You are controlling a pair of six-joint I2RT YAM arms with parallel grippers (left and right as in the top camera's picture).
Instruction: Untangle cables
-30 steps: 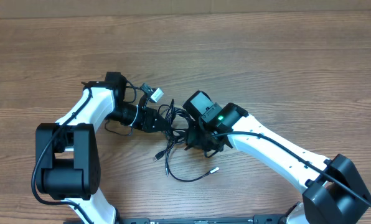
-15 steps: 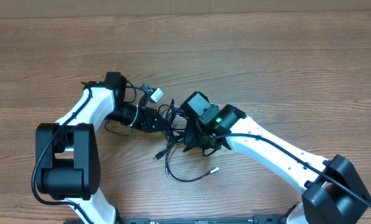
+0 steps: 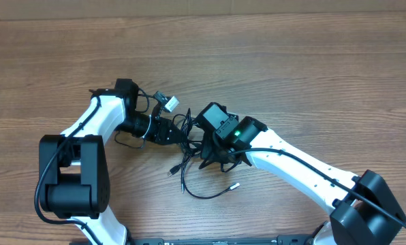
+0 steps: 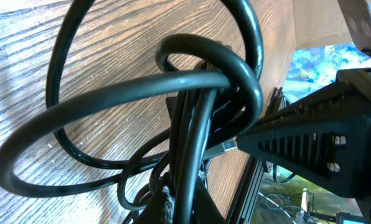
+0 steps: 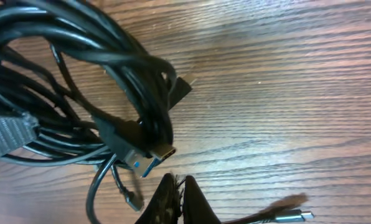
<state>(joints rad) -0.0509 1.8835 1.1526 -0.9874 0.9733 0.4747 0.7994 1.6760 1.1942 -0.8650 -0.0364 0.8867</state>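
Two robot arms meet over a wooden tabletop (image 3: 291,61). The cables (image 3: 186,124) lie as one black knot just left of the middle of the tabletop, between the two claws.

Left claw (image 3: 178,135): it reaches rightward into the left side of the knot. In the left wrist view, thick-looking loops of the cables (image 4: 192,81) cross one another close to the lens, and several strands run down together toward the bottom edge. One ribbed black finger (image 4: 316,134) of the right claw shows at the right. The left claw itself is clamped shut.

Right claw (image 3: 213,158): it points down at the right side of the knot, below a green light (image 3: 242,132) on the wrist. In the right wrist view its two fingertips stand together (image 5: 179,190) above bare wood (image 5: 285,93), with no cord seen between them. The bundle of cables (image 5: 136,68) lies up and to the left of the fingertips.

Loose ends: one long strand leaves the knot, curves toward the near edge, and ends in a silvery tip (image 3: 235,184), seen also at the lower right of the right wrist view (image 5: 300,216). A flat plug (image 5: 151,160) with a blue insert rests at the lower edge of the bundle. A second short end (image 3: 172,171) lies just below the knot.
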